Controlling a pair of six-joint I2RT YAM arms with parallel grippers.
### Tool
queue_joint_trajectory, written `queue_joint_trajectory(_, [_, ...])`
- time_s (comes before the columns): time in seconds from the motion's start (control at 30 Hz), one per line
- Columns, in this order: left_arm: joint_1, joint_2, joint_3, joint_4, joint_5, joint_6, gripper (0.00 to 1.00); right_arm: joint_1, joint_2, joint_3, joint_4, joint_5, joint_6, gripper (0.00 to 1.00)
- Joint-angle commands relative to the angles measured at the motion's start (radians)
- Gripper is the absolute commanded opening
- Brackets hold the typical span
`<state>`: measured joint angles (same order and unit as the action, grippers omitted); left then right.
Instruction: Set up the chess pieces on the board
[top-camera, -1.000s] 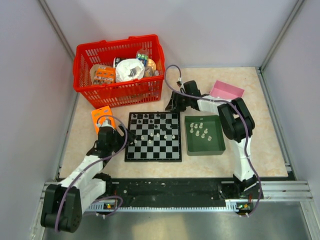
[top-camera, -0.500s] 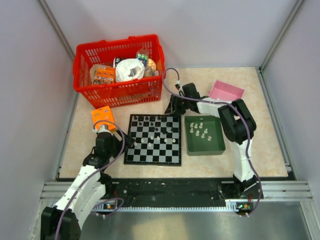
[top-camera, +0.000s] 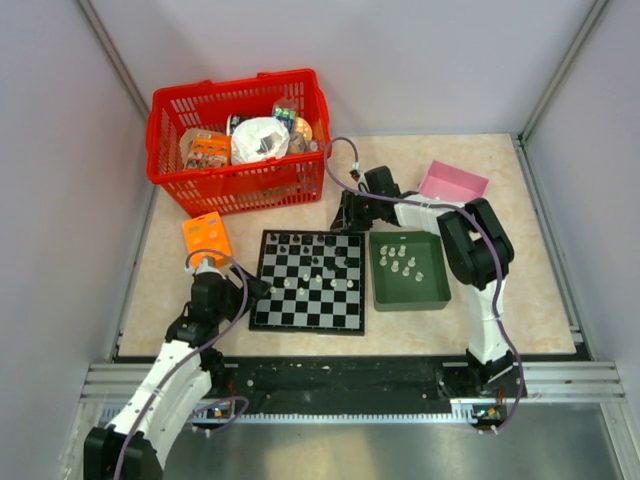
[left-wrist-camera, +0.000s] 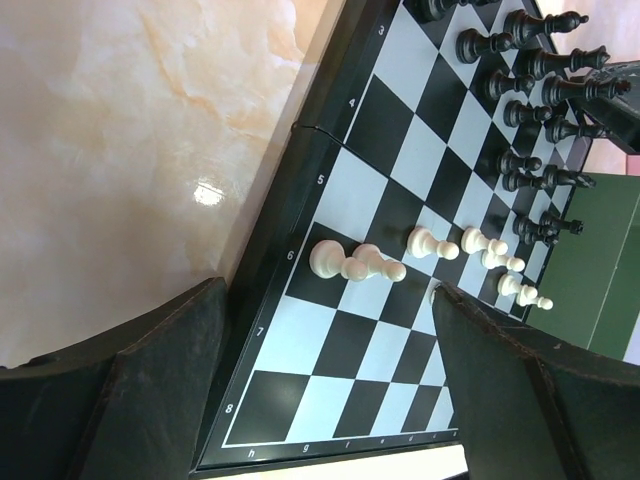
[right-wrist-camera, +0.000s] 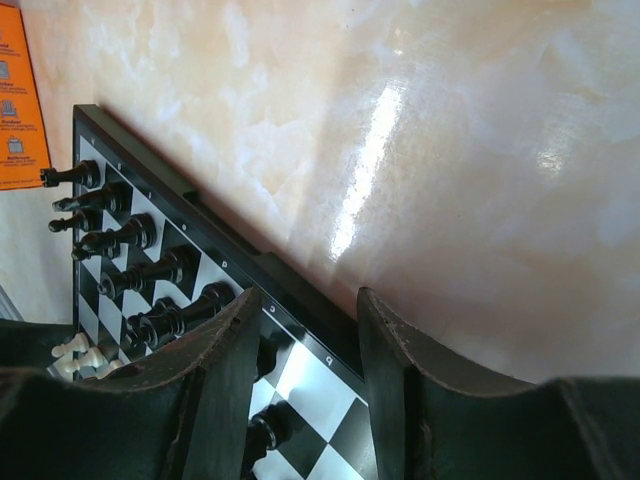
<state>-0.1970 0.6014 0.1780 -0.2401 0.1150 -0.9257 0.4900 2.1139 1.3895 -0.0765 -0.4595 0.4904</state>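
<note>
— where's the left gripper?
— by the left edge of the chessboard, jaws spread wide, nothing in them. a white pawn stands just ahead.
— and the right gripper?
— over the board's far right corner, jaws partly apart. a black piece shows between them; can't tell if it's gripped. more white pieces sit in the green tray.

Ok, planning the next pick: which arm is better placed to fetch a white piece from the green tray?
Likely right. The right arm stands beside the tray holding the white pieces; the left arm is across the board from it.
</note>
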Motion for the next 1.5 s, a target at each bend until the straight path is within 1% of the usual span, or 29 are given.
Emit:
queue_joint_trajectory(0.0, [-0.013, -0.040, -0.026, 0.007, 0.040, -0.047, 0.88, 0.022, 0.021, 0.016, -0.095, -0.011, -0.021, 0.45])
queue_joint_trajectory(0.2, [-0.018, -0.103, -0.018, -0.068, 0.023, -0.055, 0.84, 0.021, 0.027, 0.026, -0.100, -0.017, -0.021, 0.45])
queue_joint_trajectory(0.27, [-0.019, -0.123, -0.012, -0.099, 0.012, -0.055, 0.79, 0.022, 0.035, 0.031, -0.100, -0.028, -0.019, 0.45])
queue_joint_trajectory(0.4, [-0.022, -0.143, 0.001, -0.159, -0.020, -0.047, 0.77, 0.030, 0.040, 0.034, -0.101, -0.031, -0.024, 0.45])
queue_joint_trajectory(0.47, [-0.025, -0.153, -0.006, -0.154, 0.001, -0.061, 0.73, 0.030, 0.044, 0.039, -0.108, -0.031, -0.024, 0.45])
queue_joint_trajectory(0.73, [-0.032, -0.176, -0.015, -0.165, 0.011, -0.076, 0.72, 0.030, 0.046, 0.060, -0.115, -0.036, -0.027, 0.45])
queue_joint_trajectory(0.87, [-0.033, -0.180, 0.008, -0.191, -0.023, -0.058, 0.72, 0.030, 0.044, 0.066, -0.117, -0.022, -0.024, 0.45])
queue_joint_trajectory(0.97, [-0.033, -0.176, 0.053, -0.238, -0.076, -0.021, 0.75, 0.027, 0.029, 0.069, -0.115, 0.019, -0.026, 0.45])
queue_joint_trajectory(1.03, [-0.033, -0.167, 0.102, -0.275, -0.145, 0.026, 0.78, 0.018, 0.014, 0.074, -0.114, 0.036, -0.024, 0.47])
queue_joint_trajectory(1.1, [-0.033, -0.149, 0.158, -0.289, -0.181, 0.069, 0.82, -0.004, -0.009, 0.074, -0.092, 0.047, -0.018, 0.47])
queue_joint_trajectory(1.27, [-0.033, -0.056, 0.274, -0.260, -0.216, 0.166, 0.86, -0.051, -0.064, 0.092, -0.054, 0.055, -0.007, 0.49])
queue_joint_trajectory(1.37, [-0.033, 0.012, 0.342, -0.246, -0.264, 0.237, 0.88, -0.059, -0.106, 0.085, -0.040, 0.071, -0.019, 0.50])
queue_joint_trajectory(1.43, [-0.032, 0.047, 0.382, -0.237, -0.281, 0.302, 0.91, -0.060, -0.140, 0.066, -0.037, 0.077, -0.032, 0.50])
queue_joint_trajectory(1.47, [-0.032, 0.066, 0.408, -0.241, -0.290, 0.336, 0.99, -0.060, -0.164, 0.051, -0.036, 0.085, -0.038, 0.50])
